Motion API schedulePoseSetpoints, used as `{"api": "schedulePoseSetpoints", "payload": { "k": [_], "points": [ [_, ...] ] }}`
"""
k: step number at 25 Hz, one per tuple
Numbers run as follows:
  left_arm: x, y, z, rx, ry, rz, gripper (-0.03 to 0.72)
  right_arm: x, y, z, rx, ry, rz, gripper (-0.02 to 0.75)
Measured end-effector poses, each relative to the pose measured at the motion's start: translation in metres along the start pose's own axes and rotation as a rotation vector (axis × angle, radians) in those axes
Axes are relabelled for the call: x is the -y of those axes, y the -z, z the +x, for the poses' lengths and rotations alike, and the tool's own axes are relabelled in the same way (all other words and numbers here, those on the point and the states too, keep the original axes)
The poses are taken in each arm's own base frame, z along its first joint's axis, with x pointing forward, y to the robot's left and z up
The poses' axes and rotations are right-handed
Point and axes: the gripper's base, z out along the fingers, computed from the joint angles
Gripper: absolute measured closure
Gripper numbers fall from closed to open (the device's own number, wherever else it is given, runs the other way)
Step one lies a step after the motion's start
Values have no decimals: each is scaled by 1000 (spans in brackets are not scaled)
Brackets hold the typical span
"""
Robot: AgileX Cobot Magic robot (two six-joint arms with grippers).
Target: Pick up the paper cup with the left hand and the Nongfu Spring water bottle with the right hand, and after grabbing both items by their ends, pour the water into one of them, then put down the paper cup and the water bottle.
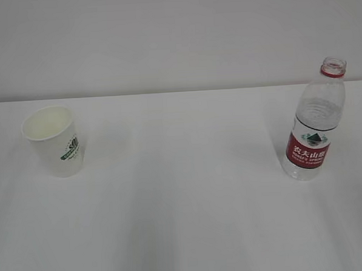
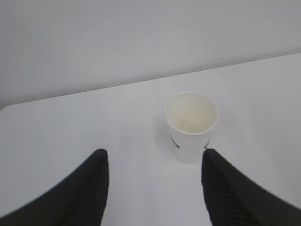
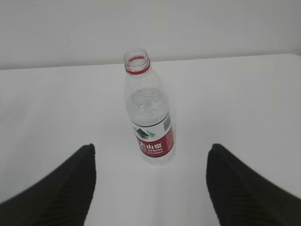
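Observation:
The white paper cup (image 1: pixel 54 141) with a green logo stands upright on the left of the white table, empty inside. In the left wrist view the paper cup (image 2: pixel 191 126) is just ahead of my left gripper (image 2: pixel 154 155), nearer its right finger; the jaws stand wide open and hold nothing. The Nongfu Spring water bottle (image 1: pixel 313 125), uncapped, with red label and red neck ring, stands upright on the right. It appears as the water bottle (image 3: pixel 149 120) ahead of my open right gripper (image 3: pixel 150 149), centred between the fingers and untouched. Clear water fills its lower part. Neither arm shows in the exterior view.
The white table (image 1: pixel 185 220) runs back to a plain pale wall (image 1: pixel 175 32). Its left rear corner (image 2: pixel 7 107) shows in the left wrist view, its right edge (image 3: pixel 294 55) in the right wrist view.

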Motion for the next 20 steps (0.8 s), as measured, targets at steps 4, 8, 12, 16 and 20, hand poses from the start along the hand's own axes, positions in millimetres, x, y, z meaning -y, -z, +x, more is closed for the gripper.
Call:
{"api": "schedulePoseSetpoints", "payload": {
  "k": [4, 8, 12, 16, 20],
  "points": [
    [1, -7, -10, 0, -32, 9, 228, 0, -5, -7, 32, 7, 2, 185],
    [4, -18, -23, 16, -47, 36, 228, 0, -12, -14, 60, 7, 4, 186],
    [8, -30, -31, 22, -62, 58, 224, 1, -18, -21, 79, 7, 7, 186],
    [12, -43, -29, -5, -72, 76, 218, 1, -25, -25, 79, 57, 11, 186],
    [14, -53, -30, -3, -74, 82, 215, 1, -29, -32, 89, 90, 14, 186]
  ]
}}
